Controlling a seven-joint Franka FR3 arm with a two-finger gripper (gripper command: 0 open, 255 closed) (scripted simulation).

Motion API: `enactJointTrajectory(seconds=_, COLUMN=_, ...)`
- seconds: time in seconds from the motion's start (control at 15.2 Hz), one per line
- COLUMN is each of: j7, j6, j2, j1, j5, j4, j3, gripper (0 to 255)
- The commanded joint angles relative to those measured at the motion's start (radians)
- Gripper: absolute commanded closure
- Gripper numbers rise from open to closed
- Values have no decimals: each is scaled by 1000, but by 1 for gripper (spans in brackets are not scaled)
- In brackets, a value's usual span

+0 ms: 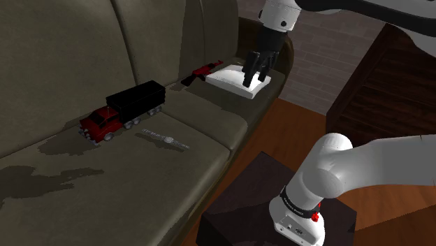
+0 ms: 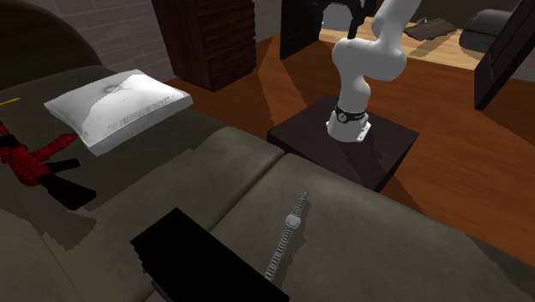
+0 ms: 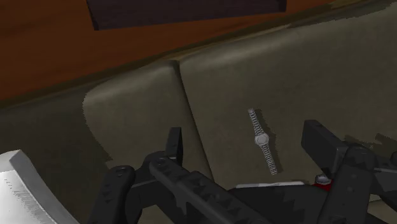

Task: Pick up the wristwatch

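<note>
Sofa seat (image 1: 209,143) w/ wristwatch (image 1: 166,139) flat; gripper (image 1: 250,84) spread apart high above seat.

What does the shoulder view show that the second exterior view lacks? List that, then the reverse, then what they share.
Shoulder view adds: the whole black two-finger tool, open, in front of the white square pillow, and the toy truck's red cab.
Second exterior view adds: the whole top of the dark box stand and a paler floor area behind the arm.
Shared: the silver link-band wristwatch lying flat on the olive-grey sofa seat, the pillow, the truck's black box body, and a red-and-black object near the pillow.
</note>
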Motion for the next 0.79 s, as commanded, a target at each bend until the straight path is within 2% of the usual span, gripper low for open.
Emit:
enactJointTrajectory(seconds=0.0, j7=0, j6=0, j2=0, j1=0, j5=0, j4=0, j3=0, gripper=0)
enactJointTrajectory(seconds=0.73, j7=-59, j6=323, j2=310, j1=42, j5=16, j4=-35, j3=40, gripper=0)
